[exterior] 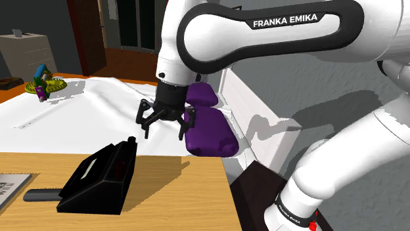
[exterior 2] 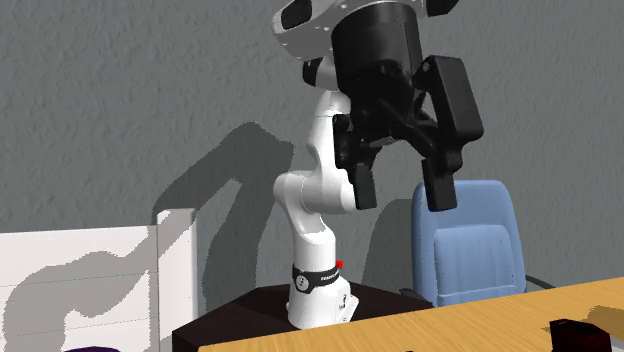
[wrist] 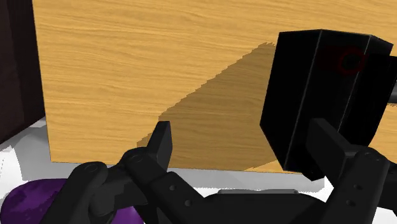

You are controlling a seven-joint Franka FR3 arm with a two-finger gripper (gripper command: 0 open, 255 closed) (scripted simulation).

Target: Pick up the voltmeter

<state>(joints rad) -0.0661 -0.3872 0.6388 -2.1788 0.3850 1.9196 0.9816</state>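
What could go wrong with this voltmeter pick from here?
1. The voltmeter sits ahead of one finger of the open claw, not between the two, so a straight descent may strike its top.
2. Its body looks sloped and wedge-like in the shoulder view, so it may slip out of the pinch.

We see uneven, bright light with no glare. On the light wooden tabletop (wrist: 114, 70) a dark shadow falls with a jagged, stair-stepped edge beside the black boxy voltmeter (wrist: 318, 89), whose faces stay almost featureless. The white jointed arm (exterior 2: 315, 210) throws broad grey shadows on the rough grey wall (exterior 2: 110, 100).
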